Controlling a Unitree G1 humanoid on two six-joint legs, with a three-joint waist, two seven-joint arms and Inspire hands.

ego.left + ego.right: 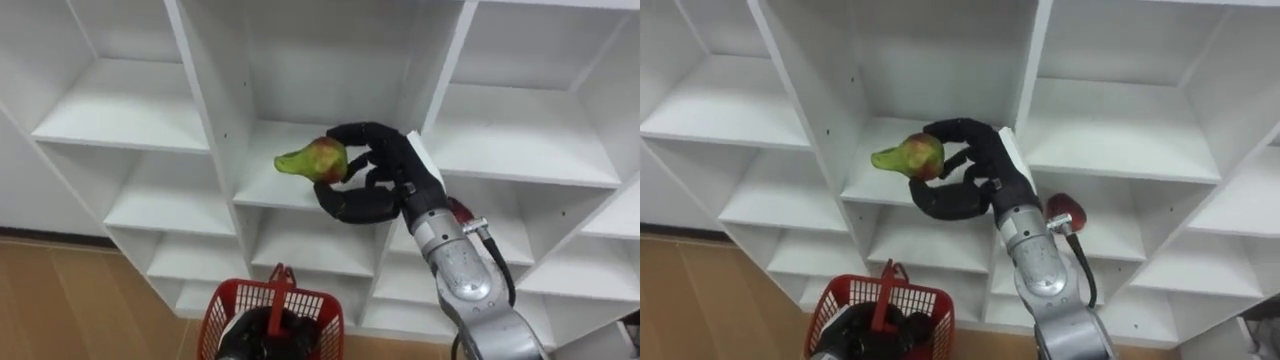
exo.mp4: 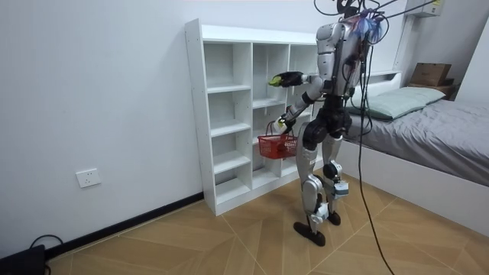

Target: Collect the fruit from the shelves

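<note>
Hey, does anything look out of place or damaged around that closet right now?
Nothing stands out. The right hand holds the pear in front of the white closet, whose shelves look intact and level. The red basket hangs upright from the left hand, nothing spilled.

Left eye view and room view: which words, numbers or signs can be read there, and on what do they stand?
None can be read.
The pear, the right hand, the red basket and the white shelf unit show no print.
In the room view, the cardboard box is too small to tell.
</note>
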